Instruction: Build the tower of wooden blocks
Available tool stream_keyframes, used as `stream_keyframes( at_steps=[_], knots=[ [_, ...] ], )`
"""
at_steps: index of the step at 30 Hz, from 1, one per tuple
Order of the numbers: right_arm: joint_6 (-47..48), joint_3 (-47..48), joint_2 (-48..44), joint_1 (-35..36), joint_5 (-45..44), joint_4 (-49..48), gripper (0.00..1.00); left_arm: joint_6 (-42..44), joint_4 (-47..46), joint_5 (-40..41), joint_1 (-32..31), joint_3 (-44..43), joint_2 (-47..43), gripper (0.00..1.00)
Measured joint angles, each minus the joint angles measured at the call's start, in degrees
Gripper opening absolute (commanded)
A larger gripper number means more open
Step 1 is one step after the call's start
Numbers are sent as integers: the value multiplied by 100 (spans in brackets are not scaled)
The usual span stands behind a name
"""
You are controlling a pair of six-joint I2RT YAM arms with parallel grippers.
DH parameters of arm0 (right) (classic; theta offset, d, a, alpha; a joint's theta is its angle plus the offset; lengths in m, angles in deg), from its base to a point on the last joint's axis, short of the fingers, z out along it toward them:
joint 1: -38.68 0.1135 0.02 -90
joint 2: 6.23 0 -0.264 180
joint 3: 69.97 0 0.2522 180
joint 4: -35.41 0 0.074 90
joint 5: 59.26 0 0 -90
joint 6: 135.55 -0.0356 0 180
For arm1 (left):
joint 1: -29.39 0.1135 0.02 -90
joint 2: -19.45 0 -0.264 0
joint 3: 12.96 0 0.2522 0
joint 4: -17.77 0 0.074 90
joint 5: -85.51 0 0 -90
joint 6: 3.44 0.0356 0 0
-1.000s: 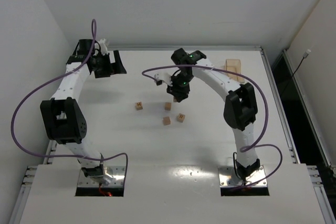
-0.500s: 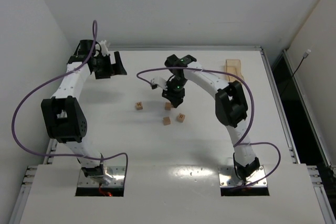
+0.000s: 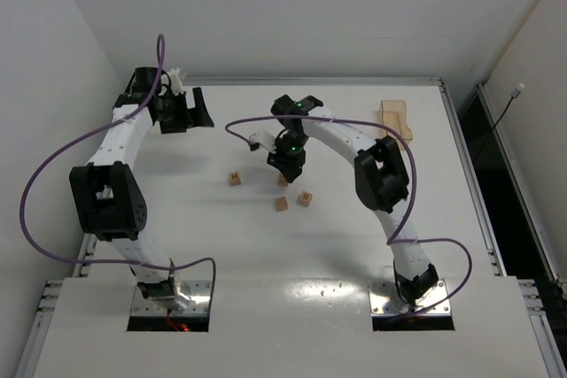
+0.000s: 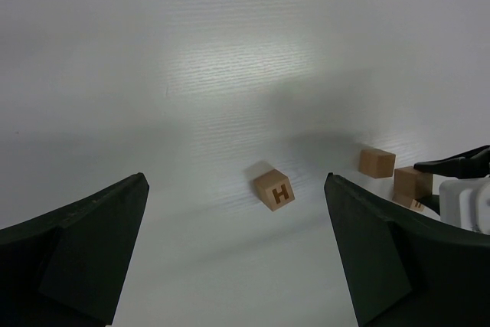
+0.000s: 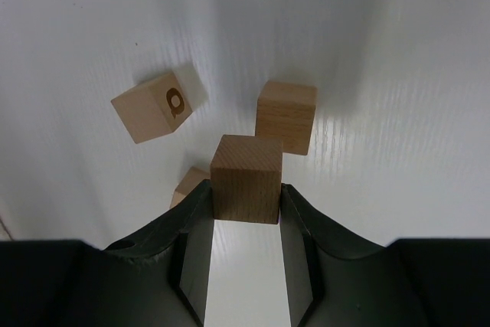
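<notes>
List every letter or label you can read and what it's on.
"H": lone wood block, left wrist view.
"Q" or "O", unsure: loose wood block, right wrist view.
Marks on blocks in the top view: too small to read.
Nothing else legible.

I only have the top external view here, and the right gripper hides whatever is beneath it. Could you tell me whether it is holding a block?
Observer: Yes. The right wrist view shows the right gripper shut on a plain-faced block.
Operator: Thank you. Is anything directly under it?
Observer: A corner of a second block peeks out from beneath the held one. I cannot tell whether the two touch.
Operator: And is the left gripper free?
Observer: Yes. The left wrist view shows the left gripper open and holding nothing.
</notes>
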Motion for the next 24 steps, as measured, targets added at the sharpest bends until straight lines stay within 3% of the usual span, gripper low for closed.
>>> stream_keyframes(
  at_steps=[24],
  knots=[
    [-127, 459, 372, 63, -4, -55, 2, 0, 2, 0, 0, -61, 107, 100]
  ],
)
